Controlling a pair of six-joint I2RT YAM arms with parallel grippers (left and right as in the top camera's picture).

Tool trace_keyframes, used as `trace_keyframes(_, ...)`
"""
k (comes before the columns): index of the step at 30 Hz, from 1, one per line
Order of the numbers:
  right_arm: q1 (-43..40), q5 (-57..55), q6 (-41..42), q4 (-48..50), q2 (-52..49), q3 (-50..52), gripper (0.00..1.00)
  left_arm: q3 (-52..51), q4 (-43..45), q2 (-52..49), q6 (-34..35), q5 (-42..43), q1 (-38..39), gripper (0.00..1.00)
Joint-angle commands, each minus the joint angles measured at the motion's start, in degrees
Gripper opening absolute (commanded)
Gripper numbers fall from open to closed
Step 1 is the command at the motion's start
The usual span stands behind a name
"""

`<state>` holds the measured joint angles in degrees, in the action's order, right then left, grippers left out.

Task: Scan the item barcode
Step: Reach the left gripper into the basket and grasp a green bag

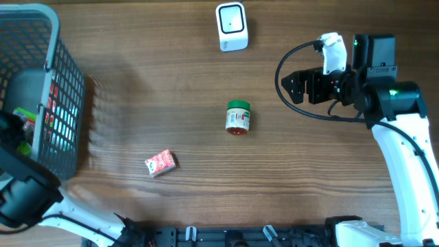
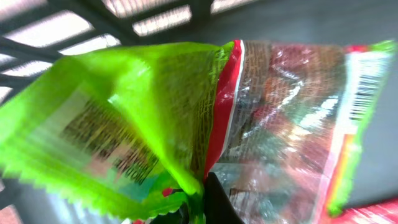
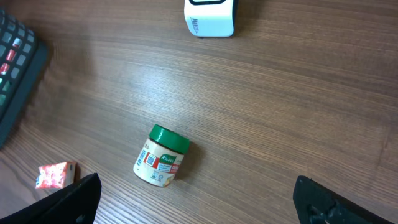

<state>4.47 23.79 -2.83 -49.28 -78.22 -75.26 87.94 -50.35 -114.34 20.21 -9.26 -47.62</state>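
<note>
Left jaws pinch green packet [image 2: 124, 106] (inside basket [image 1: 65, 103]).

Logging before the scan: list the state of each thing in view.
Jar: on its side, lid on.
Packet: lying flat, loose.
Scanner: standing, untouched.
Basket: upright, goods inside.
Bag: pinched, inside basket.
Left gripper: shut on bag.
Right gripper: open, empty.

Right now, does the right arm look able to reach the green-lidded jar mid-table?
Probably yes. The right hand is open and empty, and only bare table lies between it and the jar. The scanner sits well aside.
</note>
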Motion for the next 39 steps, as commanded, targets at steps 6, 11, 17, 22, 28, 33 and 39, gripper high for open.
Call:
trace_keyframes(6, 0.17, 0.68, 0.00, 0.13, -0.07, -1.07, 1.00, 5.40, 1.42, 30.56, 5.99, 2.38, 3.17, 0.04)
trace_keyframes(11, 0.17, 0.68, 0.04, 0.13, -0.07, -1.07, 1.00, 5.40, 0.81, 43.91, 5.95, 7.17, 5.25, 0.07)
trace_keyframes(17, 0.17, 0.68, 0.00, 0.13, -0.07, -1.07, 1.00, 4.31, -2.62, 41.92, 5.95, 4.07, 5.40, 0.96)
trace_keyframes(22, 0.17, 0.68, 0.00, 0.13, -0.07, -1.07, 1.00, 2.62, -3.06, 28.46, 5.03, 4.07, 5.35, 1.00)
trace_keyframes(28, 0.17, 0.68, 0.02, 0.15, -0.07, -1.07, 1.00, 2.62, -2.71, 12.46, 0.96, 3.19, 5.33, 1.00)
trace_keyframes(33, 0.17, 0.68, 0.00, 0.13, -0.07, -1.07, 1.00, 2.60, -3.02, 3.58, 0.98, -1.31, 5.33, 1.00)
trace_keyframes(39, 0.17, 0.68, 0.00, 0.13, -0.07, -1.07, 1.00, 2.60, -0.13, -4.42, 0.98, -1.03, 5.35, 1.00)
